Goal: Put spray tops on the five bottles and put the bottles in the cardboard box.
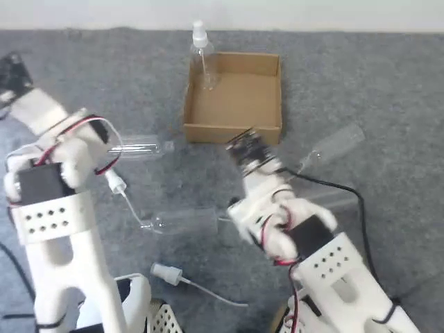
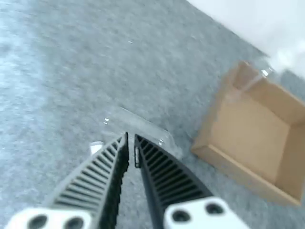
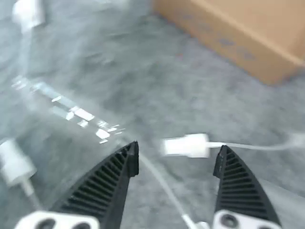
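Note:
The cardboard box stands at the back middle, with one capped bottle upright in its far left corner. A clear bottle lies just ahead of my left gripper, which is shut with nothing in it and hovers over the bottle. A second bare bottle lies mid-table. My right gripper is open, and a white spray top lies on the carpet between its fingers. Three more spray tops lie loose, tubes trailing.
Two more clear bottles lie right of the right arm. The box has low walls and an open top. Grey carpet covers the table, with free room at the back left and back right.

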Tool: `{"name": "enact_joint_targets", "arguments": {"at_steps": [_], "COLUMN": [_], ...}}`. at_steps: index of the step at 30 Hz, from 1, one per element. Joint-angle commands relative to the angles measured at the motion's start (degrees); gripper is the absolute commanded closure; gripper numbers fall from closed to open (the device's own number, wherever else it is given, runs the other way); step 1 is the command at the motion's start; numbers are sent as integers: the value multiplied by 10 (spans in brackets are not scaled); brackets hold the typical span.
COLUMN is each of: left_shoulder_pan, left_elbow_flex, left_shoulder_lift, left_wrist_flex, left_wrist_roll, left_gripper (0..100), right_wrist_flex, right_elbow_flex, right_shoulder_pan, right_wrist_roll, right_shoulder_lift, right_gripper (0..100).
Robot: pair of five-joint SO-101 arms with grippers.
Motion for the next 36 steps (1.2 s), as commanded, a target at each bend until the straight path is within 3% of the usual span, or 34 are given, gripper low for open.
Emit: {"name": "enact_joint_targets", "arguments": {"at_steps": [1,9,15,26,36], "left_shoulder_pan": [-41,-123,-185,-191,-192], "left_elbow_flex": [-3,-6,-7,-7,-6], "left_shoulder_lift": [-18,-18,-18,-18,-18], "left_wrist_flex": [-12,-16,-28,-28,-28], "left_wrist_roll": [9,43,54,54,54], "left_gripper": [989,988,988,988,988], "right_wrist_flex": [3,-65,-132,-163,-221], "right_elbow_flex": [-20,11,-8,-65,-67], "right_shoulder_pan": [-84,-217,-279,-364,-366], "right_wrist_roll": [4,3,4,-8,-25], "right_shoulder_lift": [4,20,159,304,362], "right_gripper": [757,757,757,756,757]}}
